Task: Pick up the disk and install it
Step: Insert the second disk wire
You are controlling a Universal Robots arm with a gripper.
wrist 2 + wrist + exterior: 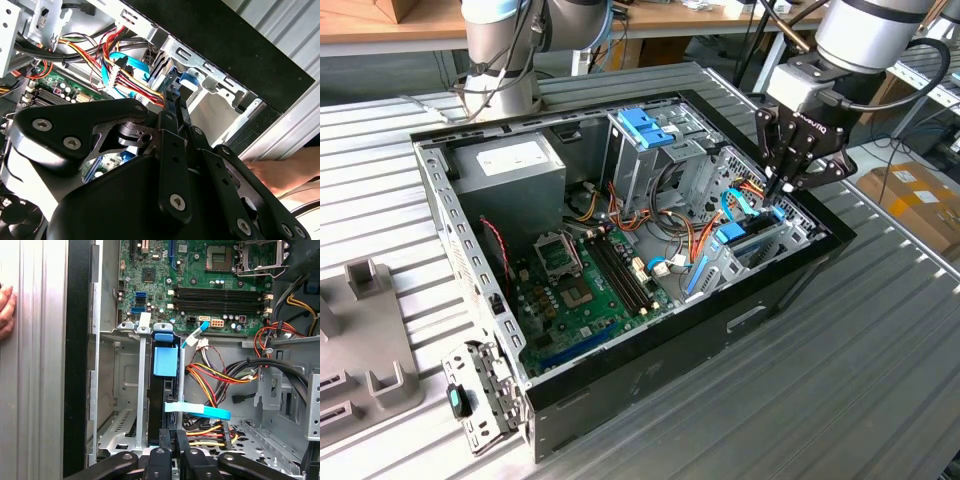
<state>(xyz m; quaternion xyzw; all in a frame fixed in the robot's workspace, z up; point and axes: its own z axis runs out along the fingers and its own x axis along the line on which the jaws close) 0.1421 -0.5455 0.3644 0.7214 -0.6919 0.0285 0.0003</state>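
The disk [165,390] stands edge-on in the drive bay at the open computer case's [650,385] corner on the exterior view's right. Its light-blue carrier tab [166,360] faces up and also shows as a blue patch [733,236] in the exterior view. My gripper [775,190] hangs right over that bay. In both wrist views its black fingers [167,442] lie close together with no gap to speak of, their tips at the disk's outer edge. The gripper [176,102] points down beside the blue carrier [189,79]. I cannot tell whether the tips touch the disk.
Orange, red and blue cables [215,380] run beside the bay. The motherboard [590,280], a grey power-supply box [515,165] and a tall cage with a blue bracket [645,125] share the case. A person's hand [5,310] rests on the table outside the case wall.
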